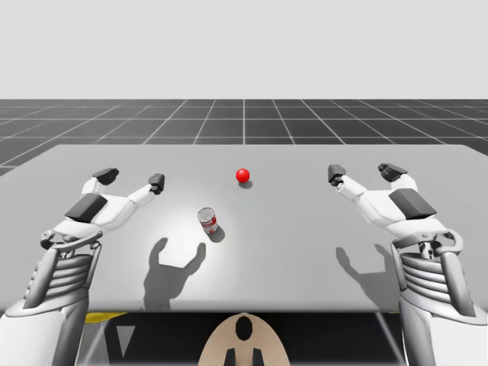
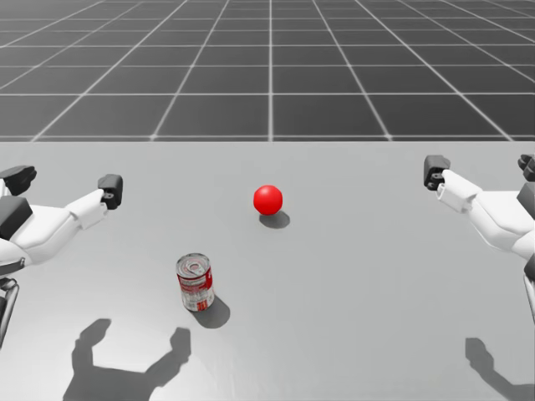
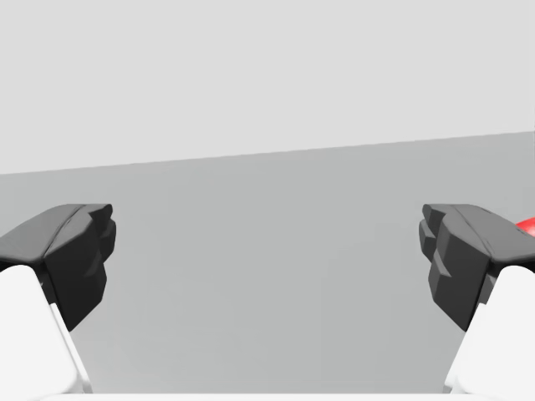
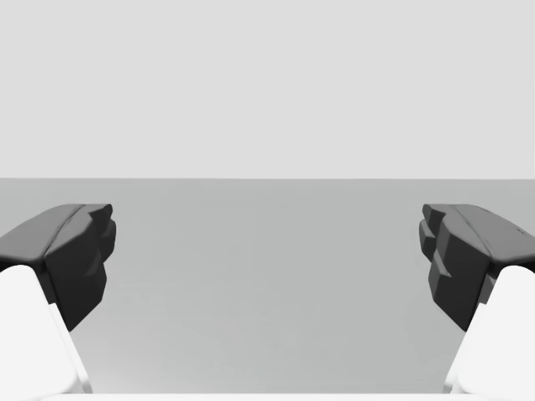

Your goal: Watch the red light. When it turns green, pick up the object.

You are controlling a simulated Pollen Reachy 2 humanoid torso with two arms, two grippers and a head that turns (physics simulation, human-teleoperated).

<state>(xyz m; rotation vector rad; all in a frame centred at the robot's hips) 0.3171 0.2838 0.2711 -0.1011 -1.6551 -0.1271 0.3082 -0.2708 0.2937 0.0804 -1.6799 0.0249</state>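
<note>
High view: silver-and-red can [image 1: 208,220] is seen upright on the table [image 1: 305,229], near the red light [image 1: 242,175].
Fingers: left gripper [image 1: 131,178] and right gripper [image 1: 364,172] are spread, empty.
Handling: judged light, rigid, slick; best pinched mid-wall.

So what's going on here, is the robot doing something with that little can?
Nothing is being handled yet. The light on the table is red, so the robot waits. The small can stands upright and untouched, nearer the left arm than the right arm. Both arms hover at the table's sides, jaws open and empty.
</note>
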